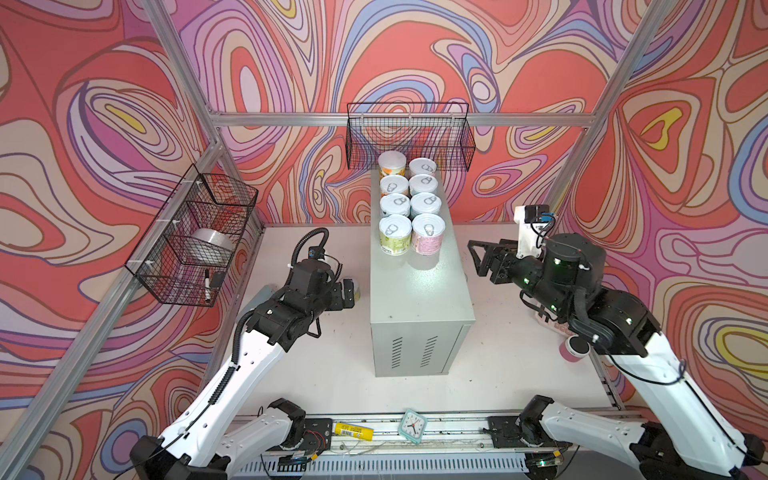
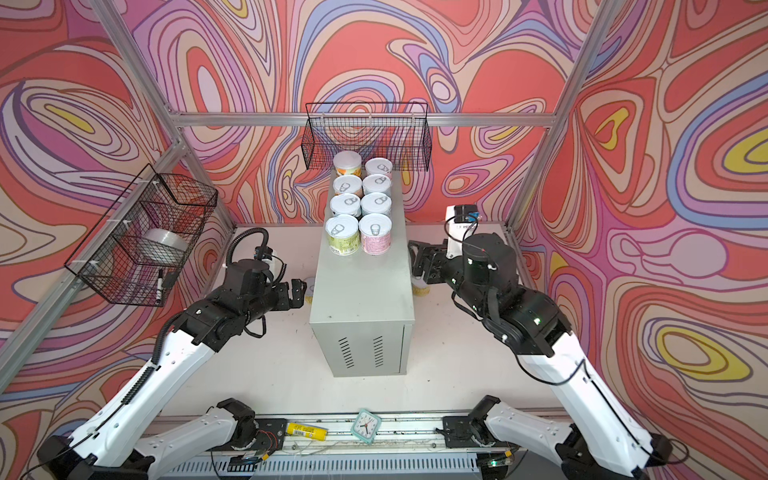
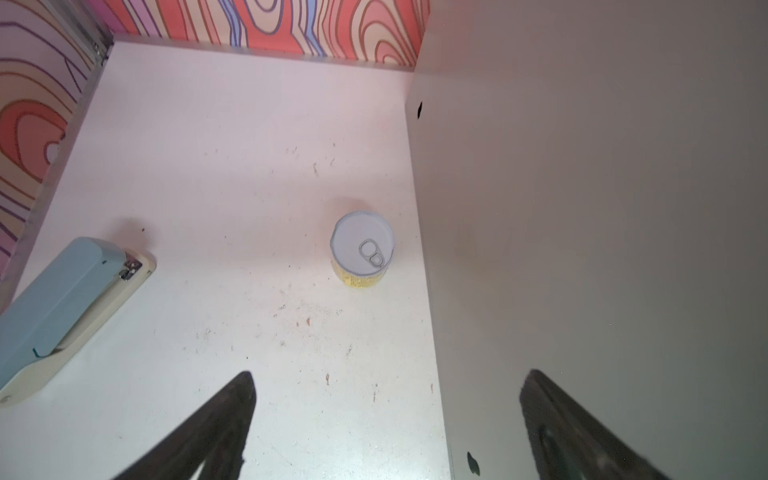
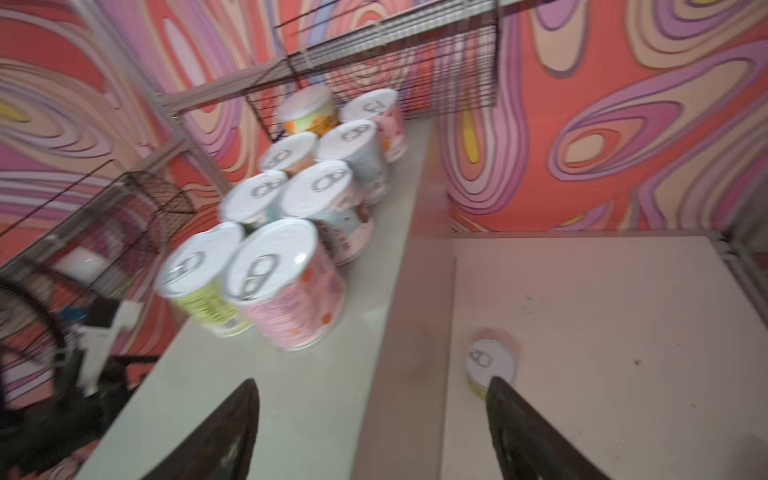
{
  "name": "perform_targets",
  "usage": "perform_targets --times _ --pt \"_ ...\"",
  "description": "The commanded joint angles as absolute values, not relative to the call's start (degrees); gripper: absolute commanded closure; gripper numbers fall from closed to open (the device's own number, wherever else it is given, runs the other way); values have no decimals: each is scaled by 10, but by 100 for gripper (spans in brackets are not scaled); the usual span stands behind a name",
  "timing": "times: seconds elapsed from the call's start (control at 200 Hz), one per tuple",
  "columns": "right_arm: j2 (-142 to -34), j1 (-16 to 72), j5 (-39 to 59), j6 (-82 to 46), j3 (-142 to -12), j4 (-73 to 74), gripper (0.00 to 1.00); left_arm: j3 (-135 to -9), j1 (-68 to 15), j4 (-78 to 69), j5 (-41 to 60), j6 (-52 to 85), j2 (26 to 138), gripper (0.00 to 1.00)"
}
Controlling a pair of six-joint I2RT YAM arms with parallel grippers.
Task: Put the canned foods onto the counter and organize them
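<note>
holding the left gripper [image 3: 390,374] open, empty, we can straddle the yellow can [image 3: 362,247] ahead. the right gripper [image 4: 372,380], open too, flanks the counter [image 1: 419,299] with its paired cans [image 1: 426,203].

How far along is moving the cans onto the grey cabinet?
Done: eight cans stand in two rows on the counter. In hand: nothing; the left gripper and right gripper both have open, empty jaws. Remaining: one yellow can on the tabletop beside the counter near the left gripper, and another can on the other side.
</note>
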State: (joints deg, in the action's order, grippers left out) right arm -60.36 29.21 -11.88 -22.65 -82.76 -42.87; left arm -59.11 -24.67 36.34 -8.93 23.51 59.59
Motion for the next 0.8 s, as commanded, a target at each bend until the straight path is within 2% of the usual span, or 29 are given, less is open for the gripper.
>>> perform_targets --times 0.0,0.12,0.215,0.26,0.796 --pt "-608 170 -29 -267 -760 -412 12 -559 -215 304 -78 258 610 0" --pt "-642 99 36 -263 -717 -365 12 -521 -170 255 -39 276 625 0" --pt "-669 98 59 -249 -691 -321 2 -506 -157 224 -36 277 642 0" --pt "-685 98 67 -249 -687 -306 2 -501 -156 210 -40 274 652 0" --pt "-840 118 36 -213 -643 -238 2 -506 -156 136 -11 265 772 0"
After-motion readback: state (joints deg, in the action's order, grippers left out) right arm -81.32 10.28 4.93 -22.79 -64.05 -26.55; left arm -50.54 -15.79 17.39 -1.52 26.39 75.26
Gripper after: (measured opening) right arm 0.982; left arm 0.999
